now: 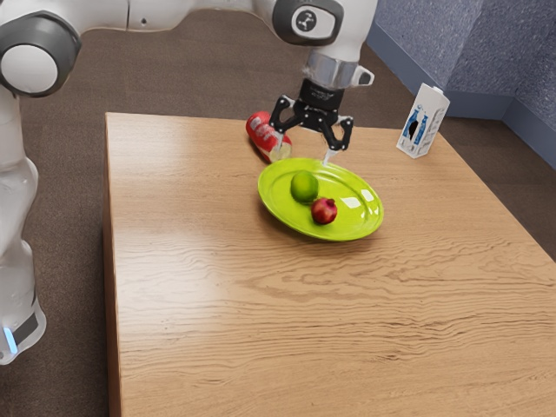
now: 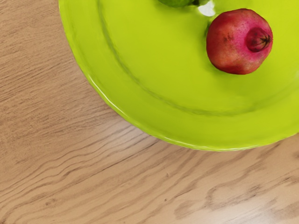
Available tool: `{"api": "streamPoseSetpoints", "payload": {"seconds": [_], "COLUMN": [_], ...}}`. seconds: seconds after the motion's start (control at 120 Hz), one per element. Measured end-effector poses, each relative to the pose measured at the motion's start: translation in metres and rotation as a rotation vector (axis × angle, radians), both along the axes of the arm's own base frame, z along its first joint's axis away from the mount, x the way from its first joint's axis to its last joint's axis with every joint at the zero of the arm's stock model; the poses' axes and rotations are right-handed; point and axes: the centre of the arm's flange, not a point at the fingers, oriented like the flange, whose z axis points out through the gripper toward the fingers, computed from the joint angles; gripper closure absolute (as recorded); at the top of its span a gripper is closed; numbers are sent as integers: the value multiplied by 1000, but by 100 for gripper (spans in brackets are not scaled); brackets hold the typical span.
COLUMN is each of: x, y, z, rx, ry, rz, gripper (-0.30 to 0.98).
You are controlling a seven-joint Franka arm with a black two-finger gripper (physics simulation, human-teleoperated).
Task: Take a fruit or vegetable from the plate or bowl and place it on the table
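While near the green plate [image 1: 285,205], tool [image 1: 304,153] spread wide, fingers [image 1: 330,156] well apart.

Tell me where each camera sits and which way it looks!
Exterior view: sits beside the arm, looking down across the table; the arm and its open pincer show.
Wrist view: sits near the arm's end, looking down at the plate and pomegranate.
Both share: the plate, pomegranate, green fruit and part of the table.

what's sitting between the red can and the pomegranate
In the exterior view, the green fruit on the plate lies between the can and the pomegranate.
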Motion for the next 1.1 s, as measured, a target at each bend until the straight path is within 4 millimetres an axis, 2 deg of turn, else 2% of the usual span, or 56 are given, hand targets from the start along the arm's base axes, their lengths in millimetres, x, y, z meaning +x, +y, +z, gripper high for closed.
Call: {"api": "streamPoseSetpoints", "payload": {"seconds": [0.15,0.242,0.317,0.4,0.542,0.6,0.658,0.75,0.85,0.933,1.1], "x": [9,-13,-17,-5,7,3,-14,-35,-44,-41,-19], "y": [1,-3,-5,13,67,86,100,96,116,118,100], "z": [15,55,57,34,-1,-20,-34,-46,-48,-52,-76], "rx": [2,-24,-40,-46,-52,-61,-83,-112,-118,-114,-107], "ry": [-98,-171,-163,-111,-60,-31,-14,-13,-37,-46,-39], "rz": [241,340,383,429,430,426,416,357,340,297,195], "gripper": [0,0,0,0,0,0,0,0,0,0,0]}}
